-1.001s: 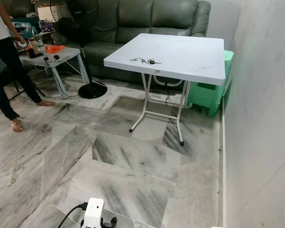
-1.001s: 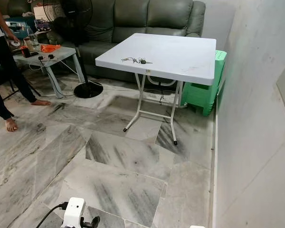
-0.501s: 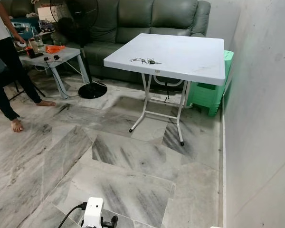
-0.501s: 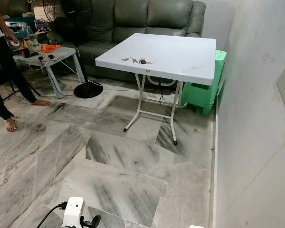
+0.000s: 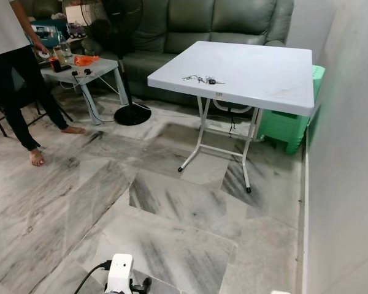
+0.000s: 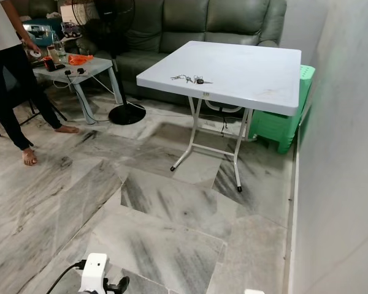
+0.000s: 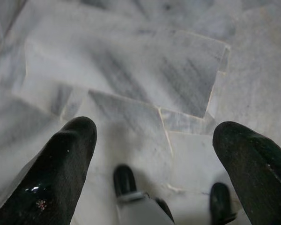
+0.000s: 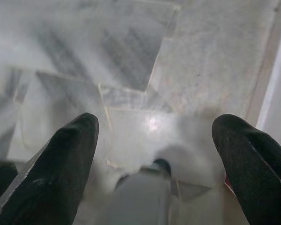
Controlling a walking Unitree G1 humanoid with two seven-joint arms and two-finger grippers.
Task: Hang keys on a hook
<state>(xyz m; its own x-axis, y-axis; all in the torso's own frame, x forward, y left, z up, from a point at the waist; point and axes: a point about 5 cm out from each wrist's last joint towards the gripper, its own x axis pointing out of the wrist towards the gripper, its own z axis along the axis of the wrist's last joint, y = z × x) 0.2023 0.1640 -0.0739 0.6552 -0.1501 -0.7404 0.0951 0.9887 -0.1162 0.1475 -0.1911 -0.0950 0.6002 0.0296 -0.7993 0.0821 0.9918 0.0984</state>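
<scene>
While both arms move over the marble floor, a person stands far left by a low side table. Keys lie on the white desk ahead, near its front edge, likely awaiting pickup. Left gripper fingers spread, empty; right gripper likewise.

Open marble floor up to the worktop; obstacles stand at the sides.

The marble floor lies bare up to the white worktop. The wall closes the right side, with green stools wedged between it and the worktop. On the left stand a fan, a side table and a person; a sofa blocks the far side.
</scene>
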